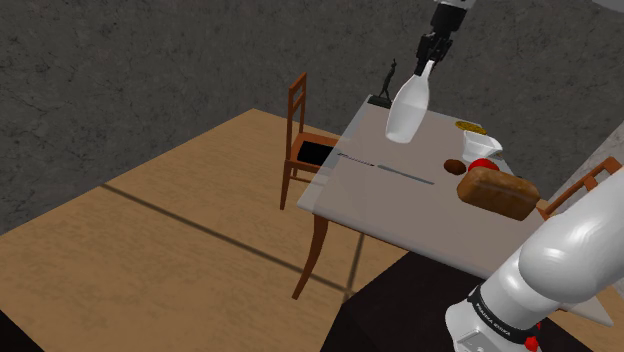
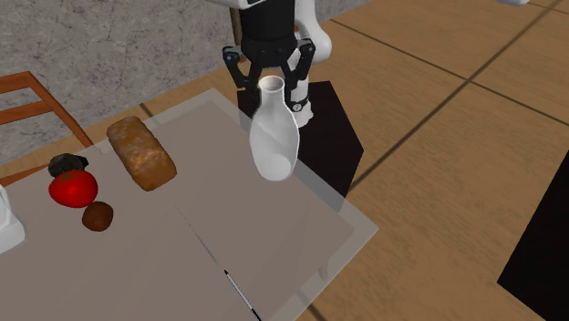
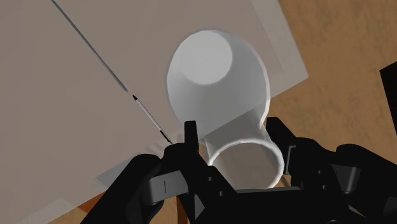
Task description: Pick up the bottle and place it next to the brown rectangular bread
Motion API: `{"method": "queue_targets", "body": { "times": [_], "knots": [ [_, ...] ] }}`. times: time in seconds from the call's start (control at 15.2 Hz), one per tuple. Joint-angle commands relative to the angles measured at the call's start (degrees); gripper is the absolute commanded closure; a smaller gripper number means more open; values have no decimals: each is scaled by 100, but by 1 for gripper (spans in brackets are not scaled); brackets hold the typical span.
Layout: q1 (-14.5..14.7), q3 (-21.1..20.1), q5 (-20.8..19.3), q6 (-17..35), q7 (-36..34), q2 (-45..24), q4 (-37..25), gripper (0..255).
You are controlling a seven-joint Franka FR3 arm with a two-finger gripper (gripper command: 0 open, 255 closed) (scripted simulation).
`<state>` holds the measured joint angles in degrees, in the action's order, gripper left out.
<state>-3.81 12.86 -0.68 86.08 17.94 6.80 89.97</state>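
Hand (image 2: 271, 82) is only pinching the white bottle (image 2: 274, 141) by its neck, dangling tilted in the air, apart from the bread loaf (image 2: 141, 153), so it might swivel or slip out mid-carry.

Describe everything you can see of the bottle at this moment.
The bottle is plain white, with a short open-mouthed neck, a wide rounded body and a flat base. It hangs slightly tilted in the air above the grey table, near its edge. The black gripper clasps its neck; nothing else touches it.
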Motion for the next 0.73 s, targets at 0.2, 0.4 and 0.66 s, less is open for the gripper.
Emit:
{"method": "queue_targets", "body": {
  "times": [0.2, 0.4, 0.66],
  "knots": [
    [-14, 29, 43, -433, 45, -196, -626, 255],
    [-24, 46, 76, -711, 67, -341, -1044, 255],
    [-46, 76, 134, -1106, 103, -575, -1666, 255]
  ]
}}
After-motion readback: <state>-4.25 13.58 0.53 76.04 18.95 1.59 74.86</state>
